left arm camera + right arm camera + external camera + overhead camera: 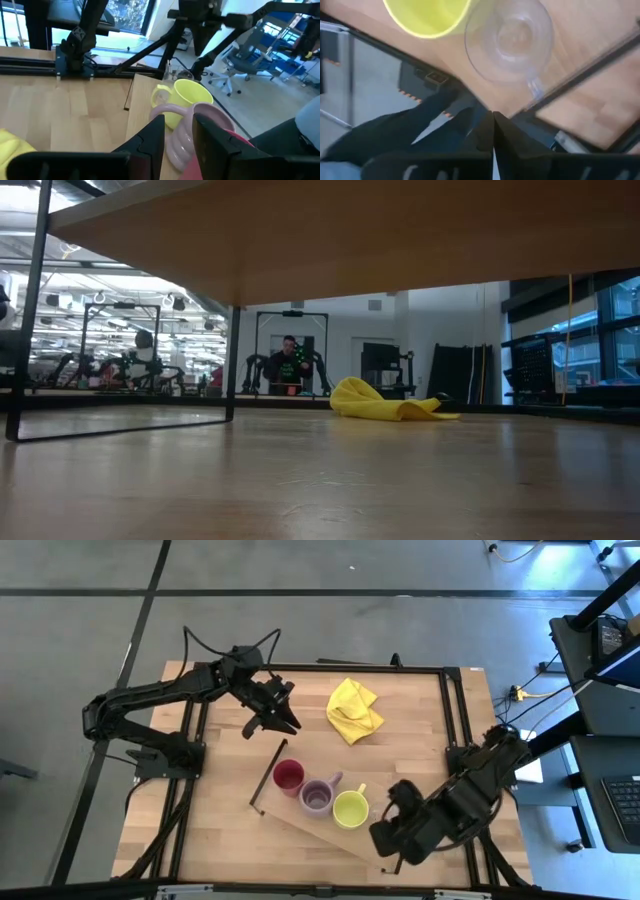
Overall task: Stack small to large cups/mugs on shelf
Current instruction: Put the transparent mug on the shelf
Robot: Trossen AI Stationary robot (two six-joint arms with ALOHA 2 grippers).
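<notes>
The shelf (305,828) lies slantwise on the table's near half, raised on black end rails (30,330). On it stand, in a row, the red cup (288,776), the purple mug (318,796) and the yellow-green mug (350,808). The clear glass tumbler (509,40) stands beyond the yellow-green mug (427,17), hidden in the high view by my right arm. My right gripper (493,127) hovers shut above the tumbler, pointing steeply down. My left gripper (285,720) is open, far of the red cup and apart from it, looking along the row (187,137).
A crumpled yellow cloth (354,710) lies on the table's far middle, also seen in the low view (390,402). Black frame rails (447,710) run along the table's sides and far edge. Bare tabletop lies between the cloth and the shelf.
</notes>
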